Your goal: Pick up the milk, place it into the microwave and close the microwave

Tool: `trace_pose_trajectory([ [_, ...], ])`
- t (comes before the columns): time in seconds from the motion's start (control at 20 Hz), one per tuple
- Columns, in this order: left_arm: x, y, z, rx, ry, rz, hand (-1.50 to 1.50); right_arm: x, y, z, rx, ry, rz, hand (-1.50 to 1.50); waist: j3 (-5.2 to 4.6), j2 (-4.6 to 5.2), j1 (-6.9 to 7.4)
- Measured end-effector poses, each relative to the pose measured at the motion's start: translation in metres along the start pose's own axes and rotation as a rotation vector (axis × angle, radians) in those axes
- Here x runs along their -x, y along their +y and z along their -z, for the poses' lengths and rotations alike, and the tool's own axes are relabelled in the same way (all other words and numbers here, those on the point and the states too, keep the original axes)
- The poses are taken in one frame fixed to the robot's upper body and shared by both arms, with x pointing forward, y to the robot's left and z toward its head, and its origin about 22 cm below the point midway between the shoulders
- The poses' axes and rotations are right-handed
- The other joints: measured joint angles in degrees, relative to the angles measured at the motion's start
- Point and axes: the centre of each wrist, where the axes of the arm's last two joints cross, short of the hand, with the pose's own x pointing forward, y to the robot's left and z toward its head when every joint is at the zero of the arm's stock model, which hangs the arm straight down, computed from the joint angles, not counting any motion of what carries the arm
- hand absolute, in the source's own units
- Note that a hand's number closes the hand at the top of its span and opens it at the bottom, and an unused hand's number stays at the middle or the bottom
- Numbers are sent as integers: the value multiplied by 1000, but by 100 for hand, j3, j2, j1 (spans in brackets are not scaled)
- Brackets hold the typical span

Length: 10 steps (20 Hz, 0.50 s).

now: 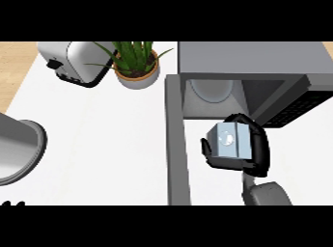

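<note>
Milk carton [229,140]: small boxy pack, pale grey-blue faces w/ a lighter round mark on the side facing up. It sits inside the right hand [249,144], just in front of the microwave [269,65] opening, above the counter [104,140], not inside the cavity.

Right hand is black, glossy; fingers [210,150] curl round the carton's left and lower edges, the thumb side wraps over the top and right edge, so the carton is enclosed on nearly all sides w/ its top showing. Grey forearm [269,193] comes up from the lower edge, rounded, matte.

Microwave: grey box, flat matte top, cavity open and darker inside, w/ a pale round turntable plate [213,89] on its floor. Door [176,140] swung open to the left, seen edge-on as a long grey slab running down the view. Dark vented control panel [300,106] at the right of the opening.

Counter is white, smooth. Back left: chrome-and-black toaster [73,61], rounded corners. Beside it a potted plant [134,65], spiky green leaves, tan rim on a white pot. Far left: big brushed-metal pot [8,149], tilted view of its round rim.

Left hand [5,203]: only dark fingertips at the lower-left edge; can't tell how its fingers stand.
</note>
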Motion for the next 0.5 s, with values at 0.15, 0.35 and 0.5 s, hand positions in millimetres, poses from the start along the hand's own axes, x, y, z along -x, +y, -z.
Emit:
trace_pose_trajectory([
  [0.15, 1, 7, -3, 1, 0, 8, -150, 7, 8, 20, 7, 25, -41, 150, 0, 4, 19],
  [0.35, 4, 11, -2, 1, 4, 9, -150, 24, 19, 36, 26, 68, -107, 150, 2, 12, 37],
  [0.5, 5, 20, 0, 3, 9, 6, -150, 36, 25, 51, 46, 92, -116, 150, 3, 21, 57],
])
